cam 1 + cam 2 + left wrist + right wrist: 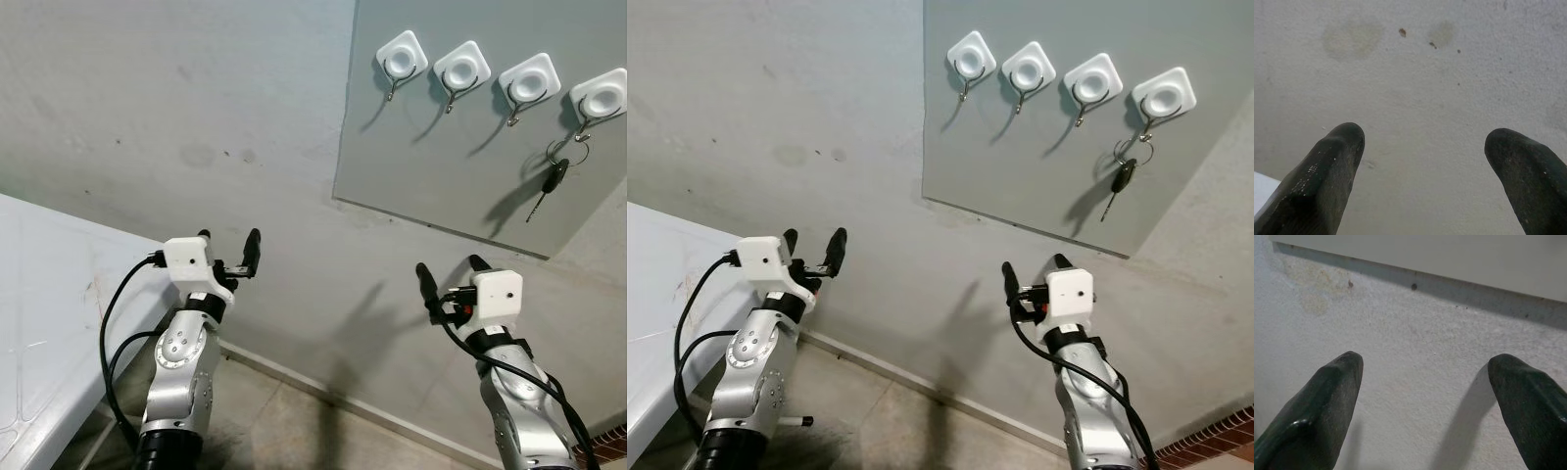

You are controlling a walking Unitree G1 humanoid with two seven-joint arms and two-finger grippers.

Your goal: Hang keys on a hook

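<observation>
A grey board [441, 186] on the wall carries several white hooks. From the rightmost hook [598, 98] hangs a key ring with a black-headed key [554, 181]. The other hooks, such as the leftmost hook [402, 59], are bare. My right gripper [451, 269] is held up below the board, open, with nothing between its fingers. My left gripper [228, 242] is raised further left before the bare wall, also open and holding nothing. In the right wrist view the board's lower edge [1449, 279] runs above the fingertips [1337, 382].
A white tabletop [49, 313] lies at the lower left beside my left arm. The grey plaster wall [196, 117] is stained in places. A skirting strip [333, 397] runs along the floor below.
</observation>
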